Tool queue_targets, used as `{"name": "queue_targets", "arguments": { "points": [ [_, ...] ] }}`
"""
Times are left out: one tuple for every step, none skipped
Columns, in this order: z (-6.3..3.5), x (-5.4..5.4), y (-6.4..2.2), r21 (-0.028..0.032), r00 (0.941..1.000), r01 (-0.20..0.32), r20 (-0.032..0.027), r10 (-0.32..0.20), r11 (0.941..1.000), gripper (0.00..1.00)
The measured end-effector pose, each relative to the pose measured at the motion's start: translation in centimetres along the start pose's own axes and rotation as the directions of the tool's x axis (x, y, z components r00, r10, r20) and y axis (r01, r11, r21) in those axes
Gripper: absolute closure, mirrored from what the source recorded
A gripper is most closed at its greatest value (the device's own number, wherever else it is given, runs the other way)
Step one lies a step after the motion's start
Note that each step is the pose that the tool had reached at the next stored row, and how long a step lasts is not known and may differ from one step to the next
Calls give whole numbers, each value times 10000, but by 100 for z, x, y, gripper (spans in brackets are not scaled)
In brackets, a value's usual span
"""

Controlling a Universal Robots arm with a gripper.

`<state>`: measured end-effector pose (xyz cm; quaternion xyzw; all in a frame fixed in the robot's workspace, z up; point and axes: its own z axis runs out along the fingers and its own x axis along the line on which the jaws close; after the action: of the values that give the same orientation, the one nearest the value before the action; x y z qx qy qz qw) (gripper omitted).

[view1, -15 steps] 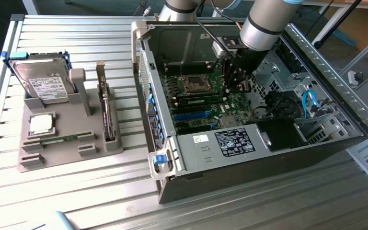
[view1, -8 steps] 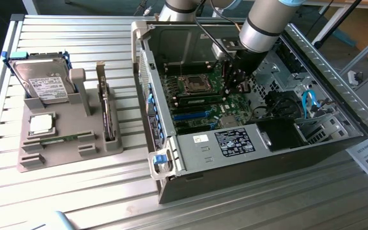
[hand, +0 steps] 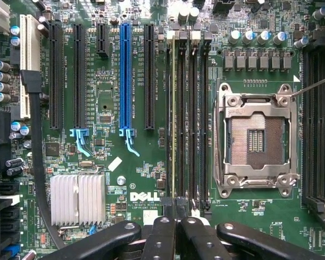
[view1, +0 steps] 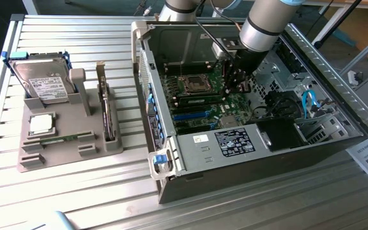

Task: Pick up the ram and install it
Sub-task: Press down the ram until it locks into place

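The table (view1: 75, 191) is ribbed bare metal with a dull sheen. The parts holder (view1: 56, 143) on it looks like matt grey plastic. The hard drive (view1: 43, 84) has a bright metal top with a white paper label. The CPU chip (view1: 40, 123) has a pale, brushed metal lid. The computer case (view1: 197, 143) is grey sheet metal carrying a black printed sticker (view1: 235, 141). The motherboard (hand: 130, 179) is glossy green circuit board with a finned silver heatsink (hand: 77, 199), and the CPU socket (hand: 256, 140) has a shiny steel frame. The gripper (hand: 177, 238) fingers (hand: 161, 238) are smooth black, slightly glossy.
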<state>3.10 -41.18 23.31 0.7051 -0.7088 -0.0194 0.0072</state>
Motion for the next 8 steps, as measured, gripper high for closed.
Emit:
{"name": "queue_targets", "arguments": {
  "points": [
    [-10,0,0,0,10000,0,0,0,10000,90],
    [-18,0,1,0,10000,0,0,0,10000,90],
    [-23,0,1,0,10000,0,0,0,10000,90],
    [-30,0,1,-1,10000,0,-2,0,10000,90],
    [-44,-1,2,-1,10000,0,-1,0,10000,90],
    [-53,-1,2,0,10000,0,-1,0,10000,90],
    [-62,-1,2,0,10000,0,-1,0,10000,90],
    [-73,-1,3,0,10000,0,0,0,10000,90]
  ]
}}
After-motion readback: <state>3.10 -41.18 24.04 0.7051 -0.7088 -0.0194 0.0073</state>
